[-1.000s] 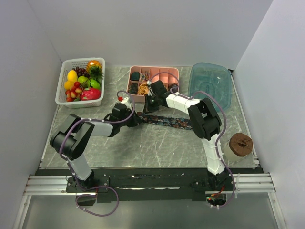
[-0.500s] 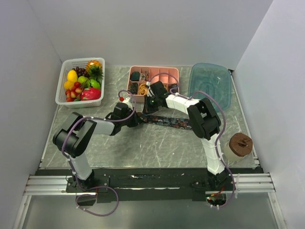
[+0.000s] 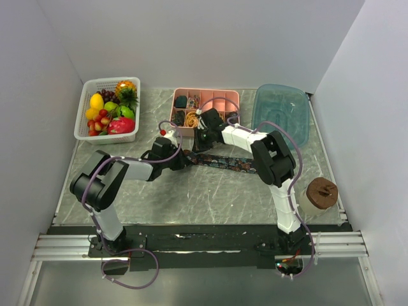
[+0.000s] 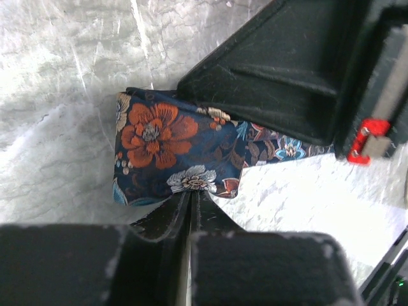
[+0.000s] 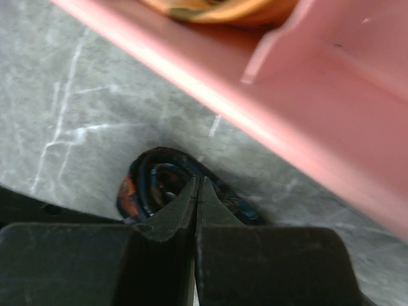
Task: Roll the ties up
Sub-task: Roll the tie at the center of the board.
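Observation:
A dark navy tie [image 3: 229,163] with orange and blue flowers lies across the table's middle, its left end wound into a small roll [image 4: 166,150]. My left gripper [image 4: 191,194] is shut, its tips pinching the roll's near edge. From the opposite side my right gripper [image 5: 199,185] is shut on the roll's spiral end [image 5: 150,185]. In the top view the left gripper [image 3: 182,159] and the right gripper [image 3: 199,145] meet at that roll. The tie's unrolled length runs right under the right forearm.
A pink divided tray [image 3: 236,95] just behind the roll holds rolled dark ties and an orange band; its wall [image 5: 331,108] is close to my right fingers. A white fruit basket [image 3: 86,121] stands far left, a blue tub [image 3: 280,95] far right, a brown-topped pot [image 3: 320,194] near right.
The left arm's elbow and wrist shifted slightly between the oldest frame and the later ones. The right arm and the tie stay where they were.

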You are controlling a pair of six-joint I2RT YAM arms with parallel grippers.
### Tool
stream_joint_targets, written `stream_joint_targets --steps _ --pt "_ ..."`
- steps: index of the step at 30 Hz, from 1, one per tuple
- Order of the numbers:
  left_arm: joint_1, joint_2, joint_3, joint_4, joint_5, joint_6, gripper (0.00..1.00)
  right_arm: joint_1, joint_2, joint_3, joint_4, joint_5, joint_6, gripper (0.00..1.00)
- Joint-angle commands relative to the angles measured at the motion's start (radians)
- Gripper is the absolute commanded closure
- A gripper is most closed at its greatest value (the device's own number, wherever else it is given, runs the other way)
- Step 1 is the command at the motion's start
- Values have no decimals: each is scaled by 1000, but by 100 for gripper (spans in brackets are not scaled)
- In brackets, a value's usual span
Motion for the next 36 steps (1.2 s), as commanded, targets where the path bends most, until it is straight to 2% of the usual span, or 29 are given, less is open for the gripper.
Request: stream_joint_targets --steps 1,4,10,15,20,23,28,36 --pt "-4 -95 -25 -1 -26 57 89 -14 -93 49 -33 93 -13 100" --pt "-3 -138 -50 -24 -32 72 78 -29 -128 35 -28 135 -9 100" --pt "-3 -221 -114 -39 -30 96 47 -43 -216 -42 2 146 -9 100" --pt "-3 -293 -171 -39 -53 89 42 -32 -283 -102 22 115 -16 100" --pt "17 -379 -185 -58 -118 79 27 -6 -300 -120 -25 121 -55 100" --pt "58 -390 -183 -49 -98 60 17 18 -299 -132 -36 121 -70 100" --pt "150 -274 -149 13 23 20 15 53 -294 -151 -54 144 -81 100" --pt "167 -73 -113 188 124 -62 17 75 -311 -181 -54 155 -82 100"
